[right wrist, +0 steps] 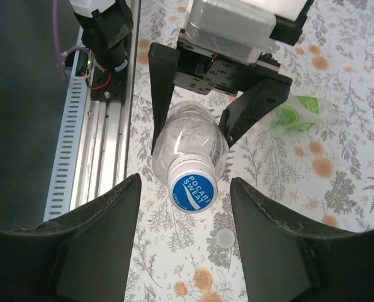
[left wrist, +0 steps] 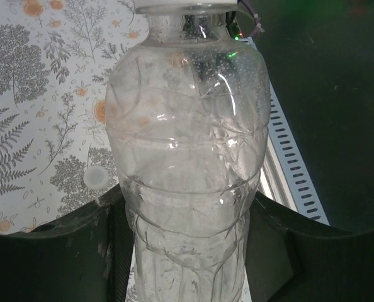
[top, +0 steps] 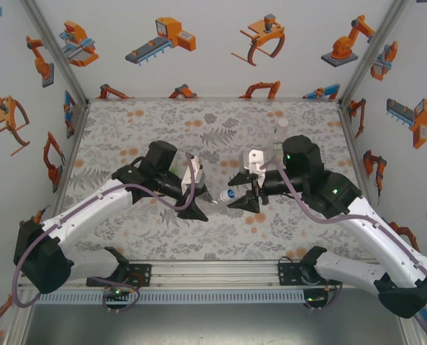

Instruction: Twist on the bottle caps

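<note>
The plain clear bottle (left wrist: 187,157) is held level above the table, my left gripper (left wrist: 187,251) shut around its body. Its blue cap (right wrist: 193,189) sits on the neck and faces my right gripper (right wrist: 186,184). The right gripper's jaws are open on either side of that cap, with a gap on both sides. From above, the left gripper (top: 201,208) and the right gripper (top: 244,200) face each other mid-table with the blue cap (top: 228,194) between them. A white cap (right wrist: 225,237) lies loose on the table below. A green-label bottle (right wrist: 297,113) lies on its side beyond the left gripper.
Another clear bottle (top: 281,128) stands at the back right of the floral table (top: 149,122). The aluminium rail (top: 213,277) with both arm bases runs along the near edge. Printed walls close in the left, back and right sides.
</note>
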Robot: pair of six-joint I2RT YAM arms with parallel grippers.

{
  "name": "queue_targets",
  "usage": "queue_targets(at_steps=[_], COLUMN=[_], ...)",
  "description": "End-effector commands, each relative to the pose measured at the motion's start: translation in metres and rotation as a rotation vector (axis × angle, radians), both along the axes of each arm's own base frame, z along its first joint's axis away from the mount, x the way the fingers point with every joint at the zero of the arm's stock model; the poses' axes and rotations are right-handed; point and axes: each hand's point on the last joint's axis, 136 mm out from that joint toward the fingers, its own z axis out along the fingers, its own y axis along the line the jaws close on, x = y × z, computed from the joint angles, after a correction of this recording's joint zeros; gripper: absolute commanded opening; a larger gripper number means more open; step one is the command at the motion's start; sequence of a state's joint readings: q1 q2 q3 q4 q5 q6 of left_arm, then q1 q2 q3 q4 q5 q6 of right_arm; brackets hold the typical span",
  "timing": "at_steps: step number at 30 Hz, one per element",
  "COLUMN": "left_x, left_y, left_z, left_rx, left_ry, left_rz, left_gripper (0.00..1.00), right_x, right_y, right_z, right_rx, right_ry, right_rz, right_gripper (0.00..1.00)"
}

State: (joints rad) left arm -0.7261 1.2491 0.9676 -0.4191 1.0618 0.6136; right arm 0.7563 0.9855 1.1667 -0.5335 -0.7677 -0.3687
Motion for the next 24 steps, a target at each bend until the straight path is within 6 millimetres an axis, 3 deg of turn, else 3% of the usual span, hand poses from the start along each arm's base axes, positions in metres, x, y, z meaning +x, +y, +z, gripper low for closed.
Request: queue_targets(at_steps=[1,13,18,24], left_x=[-0.0077,-0.0099,-0.0111,-0.0054], left_y=[-0.0006,-0.0011,-0.0006,0.0009], left_z=[0.0152,0.0168,0.0175,0.0158], left_rx=[-0.049,-0.052,-0.054,-0.038], left_ry=[-0.007,-0.006,-0.015,-0.065], left_rz=[-0.053,-0.060,-0.062,-0.021], left_gripper=[0.00,0.00,0.00,0.00], right_x=[-0.0043,-0.0018,-0.0016,0.0052], right_y=[0.0020,0.0032,0.0037,0.0028], right_z=[-0.0046,-0.0041,-0.0040,-0.0042], right_rx=[-0.005,0.010,0.010,0.002], right_ry=[-0.001,0.018,0.031,0.063], right_rz=[0.033,0.015,0.012,-0.043], right_gripper=[0.51,0.36,0.17,0.04])
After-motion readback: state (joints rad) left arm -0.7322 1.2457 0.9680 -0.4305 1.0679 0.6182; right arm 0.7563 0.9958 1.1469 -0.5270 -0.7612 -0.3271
